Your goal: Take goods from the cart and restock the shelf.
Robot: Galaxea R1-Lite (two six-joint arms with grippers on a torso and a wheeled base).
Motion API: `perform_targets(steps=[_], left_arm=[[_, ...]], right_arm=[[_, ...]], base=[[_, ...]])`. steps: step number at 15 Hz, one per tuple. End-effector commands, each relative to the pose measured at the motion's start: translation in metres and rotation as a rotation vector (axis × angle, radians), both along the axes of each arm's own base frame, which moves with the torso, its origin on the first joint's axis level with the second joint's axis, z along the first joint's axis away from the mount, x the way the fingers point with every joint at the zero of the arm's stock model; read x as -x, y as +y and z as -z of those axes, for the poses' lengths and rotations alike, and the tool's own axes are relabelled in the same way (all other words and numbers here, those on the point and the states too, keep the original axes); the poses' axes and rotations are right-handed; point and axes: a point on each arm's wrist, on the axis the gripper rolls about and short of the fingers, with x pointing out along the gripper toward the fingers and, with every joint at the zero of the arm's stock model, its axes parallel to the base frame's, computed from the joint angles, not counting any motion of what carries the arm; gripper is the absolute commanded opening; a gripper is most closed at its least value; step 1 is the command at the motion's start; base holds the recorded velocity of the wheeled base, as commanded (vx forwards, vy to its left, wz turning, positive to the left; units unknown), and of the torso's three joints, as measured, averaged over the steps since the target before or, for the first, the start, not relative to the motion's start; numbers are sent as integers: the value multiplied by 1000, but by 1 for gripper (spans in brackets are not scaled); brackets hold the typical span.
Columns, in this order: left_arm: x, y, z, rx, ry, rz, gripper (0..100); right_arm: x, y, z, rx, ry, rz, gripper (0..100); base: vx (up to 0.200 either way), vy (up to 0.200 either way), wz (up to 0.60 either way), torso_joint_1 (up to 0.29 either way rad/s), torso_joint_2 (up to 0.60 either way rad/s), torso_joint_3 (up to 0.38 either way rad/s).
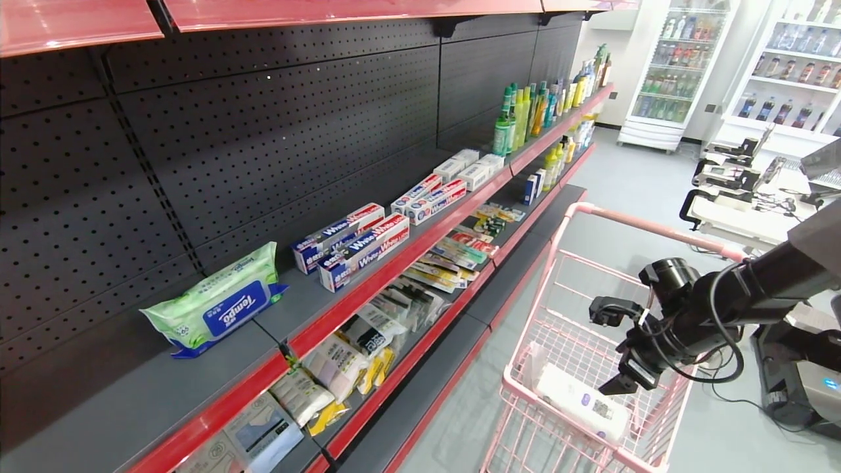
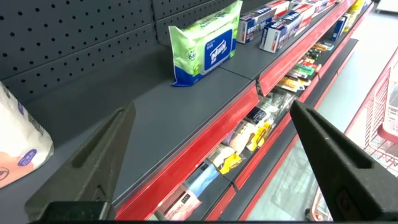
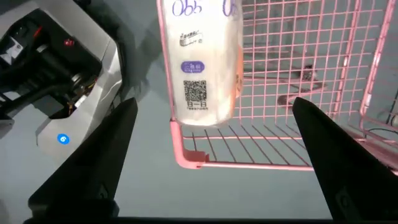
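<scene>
The right gripper [image 1: 621, 384] hangs wide open and empty over the pink cart [image 1: 647, 231], just above a white pack [image 1: 581, 402] lying inside by the rim. The left gripper [image 2: 211, 106] (equally spread, holding nothing) hovers over the grey shelf [image 1: 164, 387] near a wipes pack [image 1: 217, 302].

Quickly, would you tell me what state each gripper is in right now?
Left gripper: open, empty.
Right gripper: open, empty, over the white pack.

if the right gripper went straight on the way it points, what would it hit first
Probably the white pack lying in the pink cart. In the right wrist view it sits centred ahead of the open right gripper. Depth is unclear, so the gap to it can't be judged.
</scene>
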Motion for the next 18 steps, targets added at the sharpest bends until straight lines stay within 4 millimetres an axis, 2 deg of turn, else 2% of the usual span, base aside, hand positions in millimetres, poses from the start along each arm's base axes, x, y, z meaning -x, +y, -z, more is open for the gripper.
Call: perform_targets(steps=[1,7,18], left_arm=[[0,0,0,0,1,0,100],[0,0,0,0,1,0,100],[0,0,0,0,1,0,100]], right_arm=[[-4,2,21,-2,52,-6,100],[-10,2,29,-1,59,-4,100],[-23,21,36,1,47,-57,100]], base=[[0,0,0,0,0,0],[0,0,0,-53,102,56],[0,0,0,-119,258,140]])
